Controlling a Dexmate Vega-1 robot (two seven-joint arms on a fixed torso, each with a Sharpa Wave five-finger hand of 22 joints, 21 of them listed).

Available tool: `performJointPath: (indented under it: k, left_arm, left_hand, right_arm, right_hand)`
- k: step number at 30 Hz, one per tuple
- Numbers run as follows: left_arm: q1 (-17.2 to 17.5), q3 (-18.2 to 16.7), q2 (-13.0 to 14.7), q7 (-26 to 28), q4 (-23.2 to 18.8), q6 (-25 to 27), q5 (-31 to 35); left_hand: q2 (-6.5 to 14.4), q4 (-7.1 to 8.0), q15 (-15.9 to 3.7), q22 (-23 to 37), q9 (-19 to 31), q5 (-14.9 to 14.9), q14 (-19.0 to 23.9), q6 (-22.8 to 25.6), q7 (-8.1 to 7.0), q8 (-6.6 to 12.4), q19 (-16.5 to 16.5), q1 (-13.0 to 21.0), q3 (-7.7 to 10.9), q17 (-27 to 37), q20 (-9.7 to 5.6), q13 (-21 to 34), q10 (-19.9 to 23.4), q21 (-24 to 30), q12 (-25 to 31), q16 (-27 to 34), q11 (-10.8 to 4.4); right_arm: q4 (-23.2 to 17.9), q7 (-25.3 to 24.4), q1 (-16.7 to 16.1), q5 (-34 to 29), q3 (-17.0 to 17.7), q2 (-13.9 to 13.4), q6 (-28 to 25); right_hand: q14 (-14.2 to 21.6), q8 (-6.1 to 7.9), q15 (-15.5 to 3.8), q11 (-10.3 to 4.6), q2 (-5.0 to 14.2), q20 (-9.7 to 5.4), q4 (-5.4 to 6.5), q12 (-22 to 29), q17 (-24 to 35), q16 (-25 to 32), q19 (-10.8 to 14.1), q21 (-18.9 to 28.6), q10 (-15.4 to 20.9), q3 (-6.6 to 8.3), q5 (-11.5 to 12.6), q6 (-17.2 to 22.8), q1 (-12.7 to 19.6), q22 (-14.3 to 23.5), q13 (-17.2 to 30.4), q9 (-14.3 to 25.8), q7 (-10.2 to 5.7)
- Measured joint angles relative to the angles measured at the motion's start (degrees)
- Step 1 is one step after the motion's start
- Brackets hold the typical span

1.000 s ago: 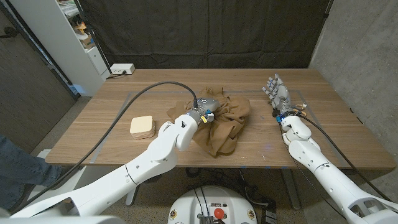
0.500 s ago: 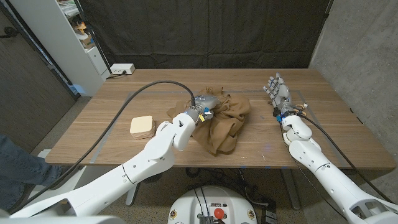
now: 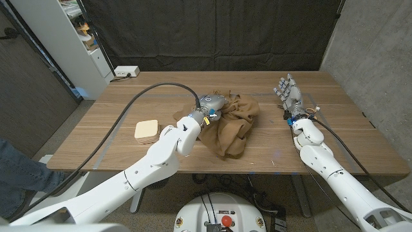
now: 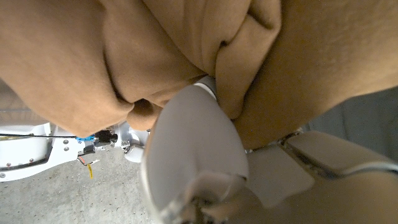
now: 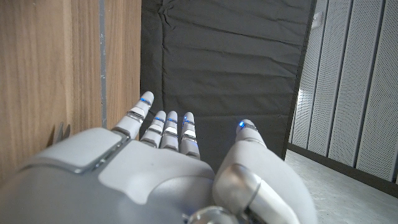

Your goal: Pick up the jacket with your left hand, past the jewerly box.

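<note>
Now the left robot hand grips the brown jacket; right robot hand released, fingers apart; no writing readable.

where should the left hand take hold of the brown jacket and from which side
Best at the raised, bunched folds on the jacket's left edge, the side nearest the jewelry box. There the cloth stands up in thick ridges that fingers can close around, while the near part lies flatter on the table. The left hand is already buried in those folds, apparently gripping them, so coming from the left looks right.
</note>
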Motion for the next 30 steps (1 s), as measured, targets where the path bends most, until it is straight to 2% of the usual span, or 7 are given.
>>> performJointPath:
  k: [30]
  left_arm:
    - [0.50,-2.89,1.19,1.57,-3.22,-0.57,-0.15]
  left_hand:
    - [-0.09,0.18,0.43,-0.83,0.52,0.84,0.12,1.12,0.73,-0.01,-1.46,0.36,0.19,0.32,-0.58,1.83,1.13,3.14,0.00,0.40,0.09]
  right_arm:
    - [-2.00,-1.17,-0.49,-0.73,0.03,-0.12,0.24]
  right_hand:
    - [0.00,0.00,0.00,0.00,0.00,-0.22,0.01,0.00,0.00,0.00,0.22,0.00,0.00,0.00,0.00,0.00,0.00,0.00,0.00,0.00,0.00]
